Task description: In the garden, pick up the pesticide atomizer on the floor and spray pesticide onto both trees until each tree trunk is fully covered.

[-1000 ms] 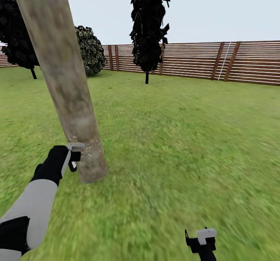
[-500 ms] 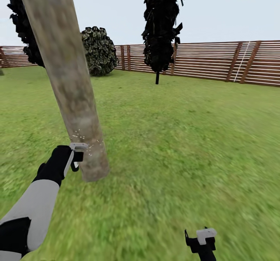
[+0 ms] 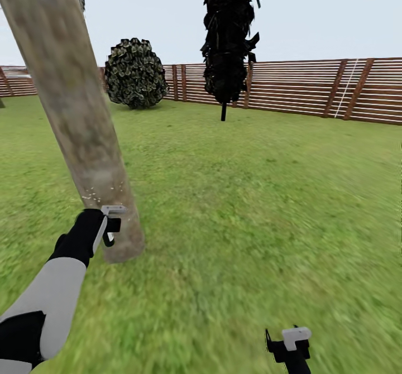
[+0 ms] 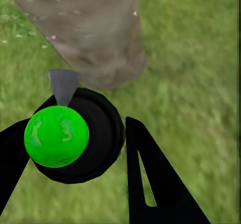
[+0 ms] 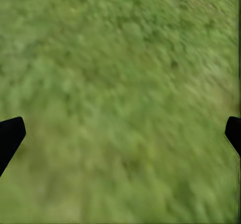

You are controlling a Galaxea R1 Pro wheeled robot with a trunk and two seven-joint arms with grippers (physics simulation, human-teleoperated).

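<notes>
Grey-beige tree trunk (image 3: 78,117) freshly speckled higher beside left gripper (image 3: 109,224), jaws clamped on pesticide atomizer (image 4: 75,133); coverage advancing. Right gripper (image 3: 290,345) jaws spread, idle.

The tree trunk (image 3: 78,123) rises just ahead of the left gripper (image 3: 110,226), blocking any reach forward there; the atomizer (image 4: 75,133) fills the gap between its fingers. To the trunk's right the lawn (image 3: 262,195) lies open as far as the fence (image 3: 312,86). The right gripper (image 3: 289,345) hangs over bare grass, its fingers wide apart.
</notes>
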